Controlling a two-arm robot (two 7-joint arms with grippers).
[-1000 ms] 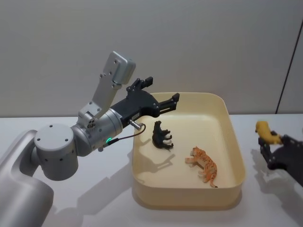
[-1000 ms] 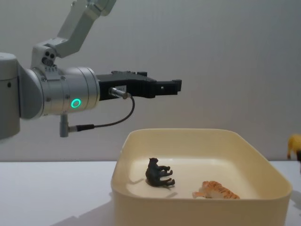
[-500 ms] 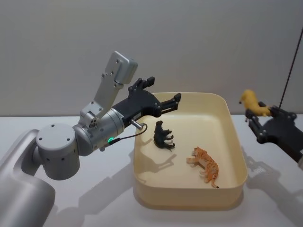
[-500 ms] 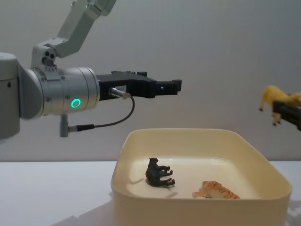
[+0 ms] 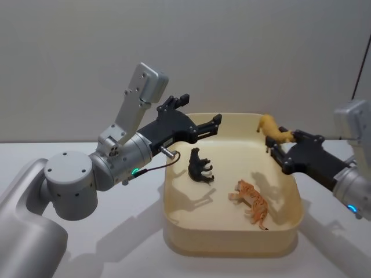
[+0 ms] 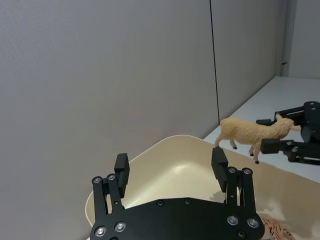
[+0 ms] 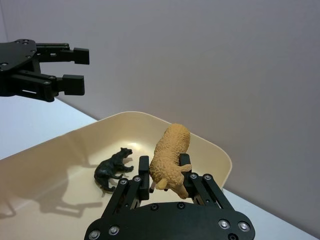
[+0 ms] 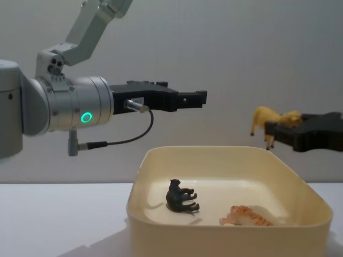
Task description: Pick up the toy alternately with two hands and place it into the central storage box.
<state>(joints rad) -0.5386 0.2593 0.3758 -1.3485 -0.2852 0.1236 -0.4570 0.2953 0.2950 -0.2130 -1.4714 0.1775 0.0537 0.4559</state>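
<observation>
A tan sheep toy (image 5: 272,128) (image 8: 268,119) (image 7: 170,155) hangs above the far right rim of the cream-yellow central storage box (image 5: 232,246) (image 8: 225,241). My right gripper (image 5: 283,142) (image 8: 273,128) (image 7: 165,167) is shut on it. Over the box's far left corner my left gripper (image 5: 214,123) (image 8: 201,99) (image 6: 170,160) hovers open, nothing between its fingers. In the left wrist view the sheep (image 6: 250,132) sits beyond those open fingers.
A black toy animal (image 5: 199,165) (image 8: 181,197) and an orange tiger (image 5: 251,201) (image 8: 246,216) lie on the box floor. The box stands on a white table (image 5: 116,249), with a grey wall close behind.
My right gripper has lifted the sheep from low at the table's right side and carried it left, over the box's rim. The left arm has stayed still.
</observation>
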